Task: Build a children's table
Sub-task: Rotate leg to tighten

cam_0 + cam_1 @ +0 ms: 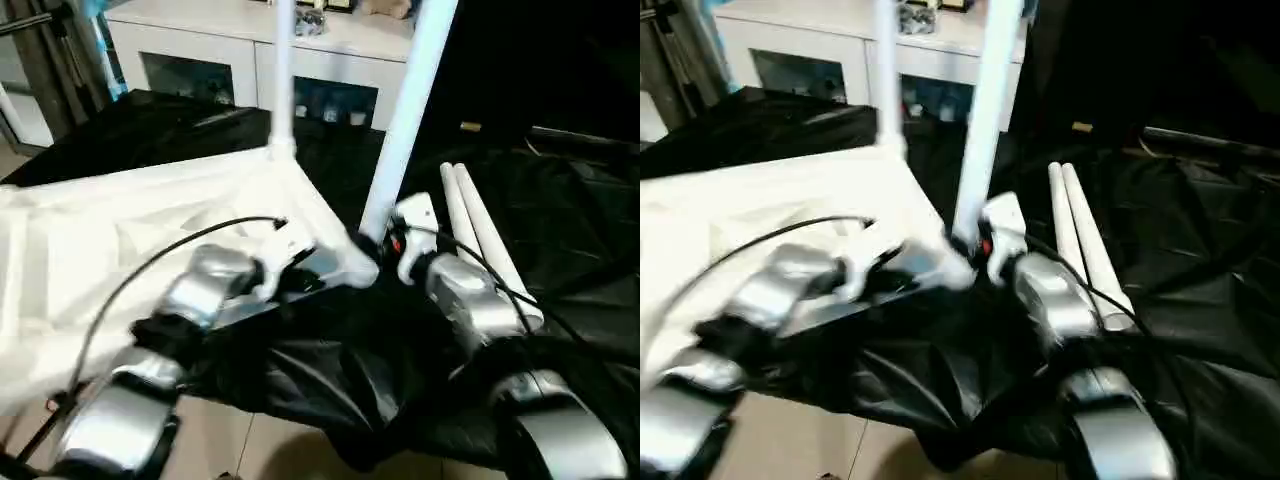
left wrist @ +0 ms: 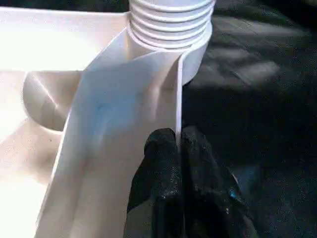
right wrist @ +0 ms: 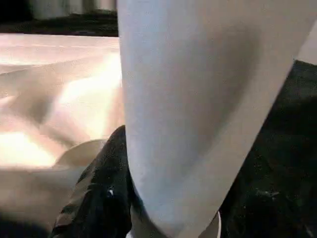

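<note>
Tabletop point(image 1: 150, 235) upside down on black cloth point(image 1: 560, 210), two legs up, two spare legs point(image 1: 480, 235) beside | head: right pincer point(image 1: 385, 245) clamped on near leg point(image 1: 405, 120), likely seating it | left wrist: left pincer point(image 2: 177, 148) pinched on rim, bracing | right wrist: leg close | no writing legible

Your tabletop point(image 1: 120, 230) lies upside down at left, two legs point(image 1: 405, 110) upright in its near and far right corners, two spare legs point(image 1: 480, 235) lying right, cabinet point(image 1: 250, 50) behind.
</note>
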Controlling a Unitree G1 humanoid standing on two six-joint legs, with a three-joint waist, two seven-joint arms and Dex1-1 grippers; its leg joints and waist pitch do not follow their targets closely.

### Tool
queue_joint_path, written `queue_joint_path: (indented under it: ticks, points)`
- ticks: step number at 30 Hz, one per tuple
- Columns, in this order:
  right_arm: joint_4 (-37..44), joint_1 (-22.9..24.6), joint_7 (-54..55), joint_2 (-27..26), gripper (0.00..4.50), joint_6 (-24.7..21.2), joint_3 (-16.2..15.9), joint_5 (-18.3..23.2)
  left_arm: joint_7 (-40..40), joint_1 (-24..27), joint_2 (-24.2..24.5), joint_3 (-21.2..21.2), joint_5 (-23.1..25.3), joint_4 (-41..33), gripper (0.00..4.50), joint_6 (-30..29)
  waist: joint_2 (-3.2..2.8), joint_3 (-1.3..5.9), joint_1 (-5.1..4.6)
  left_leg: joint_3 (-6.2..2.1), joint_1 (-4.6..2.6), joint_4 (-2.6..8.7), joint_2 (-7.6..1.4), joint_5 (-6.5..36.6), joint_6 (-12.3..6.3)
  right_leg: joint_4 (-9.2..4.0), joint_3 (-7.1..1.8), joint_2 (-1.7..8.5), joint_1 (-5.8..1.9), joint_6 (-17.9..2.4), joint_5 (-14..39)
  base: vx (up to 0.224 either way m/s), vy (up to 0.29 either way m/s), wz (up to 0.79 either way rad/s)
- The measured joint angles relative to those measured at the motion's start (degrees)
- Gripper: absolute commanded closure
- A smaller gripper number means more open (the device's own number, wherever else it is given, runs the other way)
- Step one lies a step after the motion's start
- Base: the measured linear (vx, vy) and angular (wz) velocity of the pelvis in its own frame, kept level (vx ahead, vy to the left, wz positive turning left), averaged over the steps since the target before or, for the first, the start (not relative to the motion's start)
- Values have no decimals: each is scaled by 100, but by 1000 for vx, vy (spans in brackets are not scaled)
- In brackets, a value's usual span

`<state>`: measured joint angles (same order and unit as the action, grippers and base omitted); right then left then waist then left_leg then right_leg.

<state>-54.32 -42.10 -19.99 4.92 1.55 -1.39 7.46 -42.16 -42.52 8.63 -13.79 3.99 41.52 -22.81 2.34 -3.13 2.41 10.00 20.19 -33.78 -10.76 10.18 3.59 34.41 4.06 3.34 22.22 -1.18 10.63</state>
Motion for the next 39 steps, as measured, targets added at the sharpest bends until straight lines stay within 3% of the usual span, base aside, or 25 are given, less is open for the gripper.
queue_joint_path:
  ticks: [8, 13, 16, 19, 20, 23, 24, 25, 29, 39]
  points:
    - [-388, -282, 463, -136, 261, 80, 163, -65, 459, -48, -235, 23, 22, -18, 450, -153, 0, 12, 83, 1, -14, 57, 3, 3, -2, 1, 2, -2, -2, -40, -25, 0, 0, 0]
    - [-485, -332, 482, -171, 261, 143, 169, -135, 468, -48, -211, 23, 24, -30, 450, -185, -9, 16, 78, 1, -17, 62, 3, 2, -1, 0, 2, -3, -2, -11, -8, 0, 0, 0]
    - [-496, -339, 436, -172, 191, 143, 207, -136, 465, -48, -207, 22, 19, -30, 450, -180, -9, 16, 73, 1, -16, 62, 3, 3, -1, -5, 1, -3, -2, -10, -7, 0, 0, 0]
    - [-643, -301, 340, -197, 183, 174, 230, -134, 426, -51, -151, 22, 14, -36, 450, -141, -24, 6, 56, 4, -10, 62, 4, 3, -1, -7, -1, -3, 4, -11, -7, 0, 0, 0]
    - [-669, -316, 320, -197, 147, 174, 239, -133, 414, -51, -145, 20, 19, -41, 450, -124, -27, 5, 49, 4, -11, 63, 4, 2, -1, -6, -1, -3, 5, -11, -8, 0, 0, 0]
    - [-739, -320, 214, -202, 143, 166, 315, -114, 330, -51, -90, -4, 18, -50, 450, -32, -32, 0, 45, 5, -3, 65, 2, 2, -1, -7, 0, -3, 14, -12, -8, 0, 0, 0]
    - [-767, -291, 191, -215, 114, 172, 330, -85, 303, -49, -72, -10, 21, -54, 450, -7, -36, -4, 43, 5, 3, 65, 2, 2, -1, -6, 0, -3, 20, -13, -9, 0, 0, 0]
    - [-753, -288, 130, -206, 114, 182, 341, -70, 245, -49, -42, -11, 19, -67, 450, 28, -41, -8, 43, 7, 16, 66, 2, 2, -1, -6, 0, -3, 33, -19, -13, 0, 0, 0]
    - [-669, -126, -531, -74, 83, 130, 316, -34, -122, 25, 156, -35, 5, -287, 450, 203, -63, -22, 60, 8, 97, 66, -1, 1, -3, -2, 5, -3, 105, -56, -37, 0, 0, 0]
    - [868, 700, -2804, 887, 70, -196, -269, 32, -1505, 400, 793, -193, -208, -816, 450, 702, -140, -70, 176, 20, 119, 51, -4, -2, -56, -2, 4, -1, 120, -64, -32, 0, 0, 0]
